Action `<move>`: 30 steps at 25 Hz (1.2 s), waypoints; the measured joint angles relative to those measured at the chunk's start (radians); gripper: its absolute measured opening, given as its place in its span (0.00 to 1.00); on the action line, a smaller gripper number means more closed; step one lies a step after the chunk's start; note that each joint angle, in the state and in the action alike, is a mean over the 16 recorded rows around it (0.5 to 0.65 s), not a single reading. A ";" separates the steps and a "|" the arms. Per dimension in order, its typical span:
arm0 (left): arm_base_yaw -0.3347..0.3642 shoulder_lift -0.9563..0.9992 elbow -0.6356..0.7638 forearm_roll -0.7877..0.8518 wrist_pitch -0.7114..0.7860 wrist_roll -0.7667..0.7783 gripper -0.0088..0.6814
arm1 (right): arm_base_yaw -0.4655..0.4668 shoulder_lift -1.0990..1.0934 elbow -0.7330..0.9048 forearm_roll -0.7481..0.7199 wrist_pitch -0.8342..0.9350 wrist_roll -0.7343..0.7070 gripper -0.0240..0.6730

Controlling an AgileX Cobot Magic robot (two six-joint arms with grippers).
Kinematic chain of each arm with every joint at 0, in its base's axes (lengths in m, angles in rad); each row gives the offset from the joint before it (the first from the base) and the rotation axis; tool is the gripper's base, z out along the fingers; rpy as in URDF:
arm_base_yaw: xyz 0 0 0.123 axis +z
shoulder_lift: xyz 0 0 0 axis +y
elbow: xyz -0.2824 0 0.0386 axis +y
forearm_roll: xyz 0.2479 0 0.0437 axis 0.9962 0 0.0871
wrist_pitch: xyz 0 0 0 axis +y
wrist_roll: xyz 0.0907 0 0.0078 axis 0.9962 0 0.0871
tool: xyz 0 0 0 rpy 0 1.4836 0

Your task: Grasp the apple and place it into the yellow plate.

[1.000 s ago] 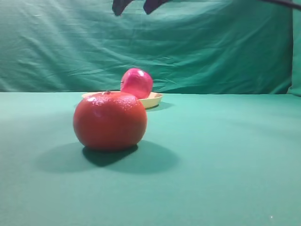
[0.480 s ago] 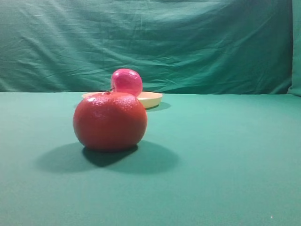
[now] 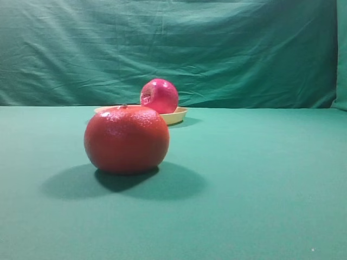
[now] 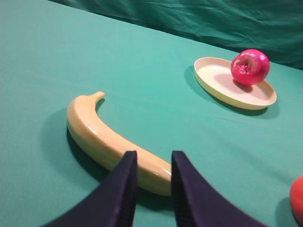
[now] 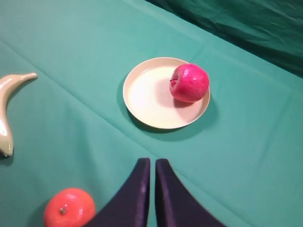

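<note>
1. Your apple (image 5: 190, 83) sits inside the plate (image 5: 151, 101), against the rim on one side, dimple turned sideways. Nothing touches it.
2. Your plate rests flat on the green worktop (image 5: 246, 151), well apart from both arms.
3. Your right fingers (image 5: 150, 189) are pressed together, only a thin slit between the tips, nothing between them. They hang above bare worktop, near the plate's edge but clear of it.
4. Your left fingers (image 4: 151, 182) stand parted by a narrow gap, empty. Their tips hover over the banana (image 4: 111, 139); contact cannot be told.
5. A tomato (image 3: 126, 138) sits on the worktop, apart from the plate; in the high view it partly hides the plate's rim.
</note>
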 joint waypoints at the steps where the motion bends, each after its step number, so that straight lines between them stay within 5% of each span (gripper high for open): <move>1: 0.000 0.000 0.000 0.000 0.000 0.000 0.24 | 0.000 -0.038 0.030 0.002 -0.002 0.001 0.03; 18: 0.000 0.000 0.000 0.000 0.000 0.000 0.24 | -0.022 -0.465 0.237 -0.080 0.111 0.029 0.03; 30: 0.000 0.000 0.000 0.000 0.000 0.000 0.24 | -0.236 -0.670 0.526 -0.153 -0.094 0.069 0.03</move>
